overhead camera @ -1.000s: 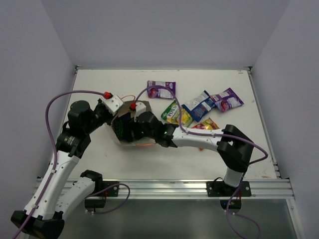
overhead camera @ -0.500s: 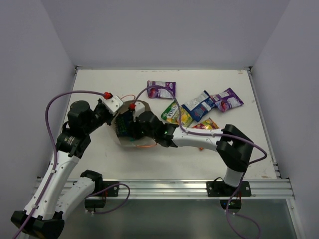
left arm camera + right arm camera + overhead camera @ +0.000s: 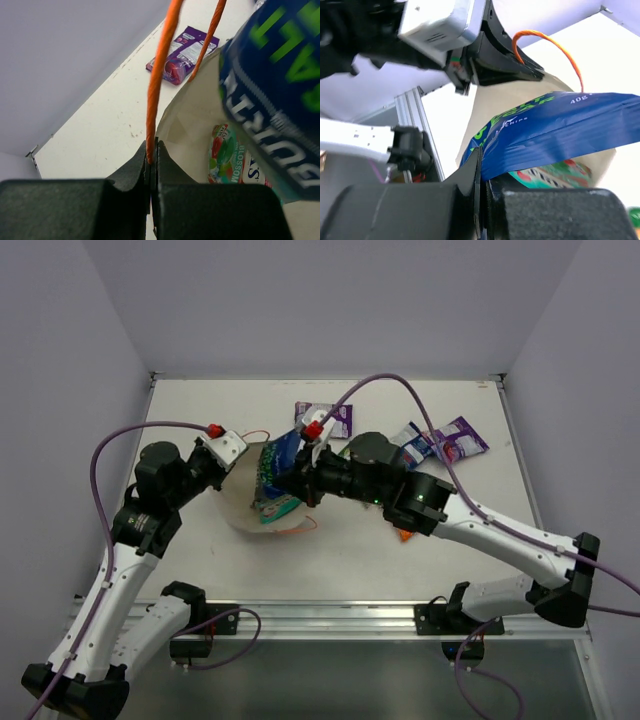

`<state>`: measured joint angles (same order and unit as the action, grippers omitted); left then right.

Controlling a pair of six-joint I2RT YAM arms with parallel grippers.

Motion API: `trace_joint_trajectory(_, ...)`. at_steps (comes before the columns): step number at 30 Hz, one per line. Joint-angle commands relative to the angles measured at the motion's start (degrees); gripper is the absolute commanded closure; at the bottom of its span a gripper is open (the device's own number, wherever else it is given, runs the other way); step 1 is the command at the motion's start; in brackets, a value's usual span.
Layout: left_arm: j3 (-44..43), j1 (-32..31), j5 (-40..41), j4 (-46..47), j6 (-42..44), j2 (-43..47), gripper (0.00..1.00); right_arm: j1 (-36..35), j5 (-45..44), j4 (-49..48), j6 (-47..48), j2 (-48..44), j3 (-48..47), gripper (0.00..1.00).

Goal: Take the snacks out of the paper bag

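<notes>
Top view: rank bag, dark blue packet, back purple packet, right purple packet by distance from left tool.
1. Held by its handle in the left tool: bag.
2. Just right: dark blue packet.
3. Centre rear: back purple packet.
4. Far right: right purple packet.

Bright, diffuse light leaves only soft shadows on the white table [image 3: 220, 405], while both wrist views show close things blurred: the blue packet [image 3: 280, 100] and dark fingers [image 3: 420, 210]

Beige paper bag [image 3: 237, 506], orange handles [image 3: 159, 80]; navy packet [image 3: 555, 132], green lettering; purple packet [image 3: 182, 50] beyond.
</notes>
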<state>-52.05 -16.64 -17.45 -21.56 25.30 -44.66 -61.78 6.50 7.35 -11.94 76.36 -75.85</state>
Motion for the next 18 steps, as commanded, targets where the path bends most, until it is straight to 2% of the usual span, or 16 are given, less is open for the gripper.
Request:
trace_joint_trajectory(1,-2.6,-0.3,1.5,1.5,1.4,0.0,1.00,2.0,2.6,11.0,5.4,-7.5,-1.1,1.00)
trace_joint_trajectory(4,-2.6,-0.3,2.0,1.5,1.8,-0.5,1.00,5.8,2.9,15.2,6.5,-13.5,-1.0,1.00)
trace_joint_trajectory(7,-2.4,-0.3,2.0,1.8,1.9,-1.0,1.00,13.0,4.3,18.6,6.9,-17.9,-1.8,1.00)
trace_joint_trajectory(10,-2.3,-0.3,1.9,2.3,1.9,-1.4,1.00,19.7,4.0,20.5,8.1,-18.6,-2.9,1.00)
trace_joint_trajectory(13,-2.4,-0.3,2.2,2.5,2.2,-1.5,1.00,28.1,6.8,20.0,8.0,-16.2,-3.4,1.00)
trace_joint_trajectory(18,-3.2,-0.3,2.0,2.5,3.4,-2.1,1.00,40.8,11.4,12.4,4.5,-4.7,-3.5,1.00)
